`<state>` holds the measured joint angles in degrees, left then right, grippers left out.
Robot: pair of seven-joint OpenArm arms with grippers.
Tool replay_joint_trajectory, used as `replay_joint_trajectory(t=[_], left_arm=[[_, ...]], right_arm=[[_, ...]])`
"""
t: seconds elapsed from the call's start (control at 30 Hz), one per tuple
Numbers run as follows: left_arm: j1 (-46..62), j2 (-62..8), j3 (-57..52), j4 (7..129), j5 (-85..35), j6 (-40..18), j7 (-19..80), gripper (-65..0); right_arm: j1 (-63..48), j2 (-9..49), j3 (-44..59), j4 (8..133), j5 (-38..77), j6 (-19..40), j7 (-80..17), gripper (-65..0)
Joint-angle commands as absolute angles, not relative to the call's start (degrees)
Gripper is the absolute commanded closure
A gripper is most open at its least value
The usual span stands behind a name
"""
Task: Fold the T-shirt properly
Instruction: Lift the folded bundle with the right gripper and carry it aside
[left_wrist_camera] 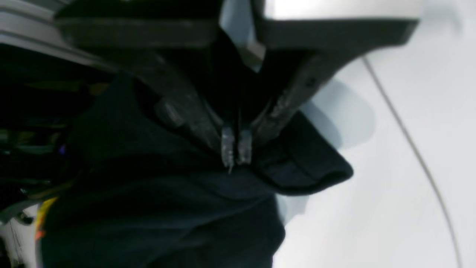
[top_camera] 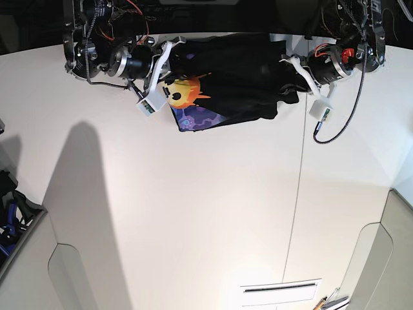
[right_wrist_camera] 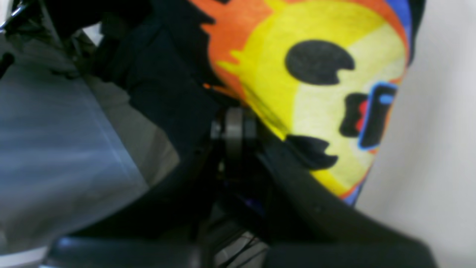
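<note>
**Black T-shirt gripped at both sides, far edge of the counter**

Soft black fabric, bunched and creased — the T-shirt at the far edge of the white counter, between the two arms. Printed side partly shown toward the base view's left: a sun-face print in yellow and orange with spiky rays, black eye shapes and a blue-outlined mouth, on a blue-purple panel at the lower corner of the cloth. Cloth matte, with rolled folds and one thick rounded hem sticking out over the counter in the left wrist view.

Left hand, on the base view's right: dark scuffed fingers with pale translucent tips drawn nearly together, pinching a fold of the black fabric. Right hand, on the base view's left: dark fingers close together around a pale pad, with black cloth and the edge of the print pressed in between — holding the T-shirt too, though the picture is blurred.

Counter smooth and pale, with a thin seam line running from near the left hand toward the near edge. Wide free surface in front of the shirt. A dark slot near the front edge. A black cable looping beside the left arm. No readable writing or label anywhere.
</note>
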<state>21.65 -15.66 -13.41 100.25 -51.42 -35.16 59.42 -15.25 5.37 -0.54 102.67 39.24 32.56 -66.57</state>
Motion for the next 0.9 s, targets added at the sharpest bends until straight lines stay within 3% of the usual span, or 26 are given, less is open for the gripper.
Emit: replay_joint_trajectory(t=[0.0, 0.17, 0.4, 0.67, 0.87], left_arm=[[20.8, -16.3, -14.2, 101.8, -54.3, -36.0, 60.0, -0.7], [20.8, -16.3, -18.4, 107.3, -62.6, -40.0, 63.7, -0.7], [20.8, -16.2, -26.5, 114.1, -64.0, -40.0, 62.7, -0.7], [20.8, -16.2, -31.2, 114.3, -63.5, -40.0, 62.3, -0.7], [20.8, -16.2, -31.2, 114.3, -61.7, -40.0, 62.3, -0.7]], right_arm=[[-14.7, 5.6, -0.4, 104.8, 41.8, 32.6, -66.5, 0.0], [-14.7, 5.6, -0.4, 112.7, 44.2, 32.8, -68.0, 0.0], [-11.8, 5.6, -2.1, 120.0, 43.9, 34.4, -67.7, 0.0], [-6.1, 5.6, -13.7, 114.7, 29.2, 34.3, -63.6, 0.0], [-5.4, 5.7, -17.4, 102.9, 21.7, 34.3, -61.7, 0.0]])
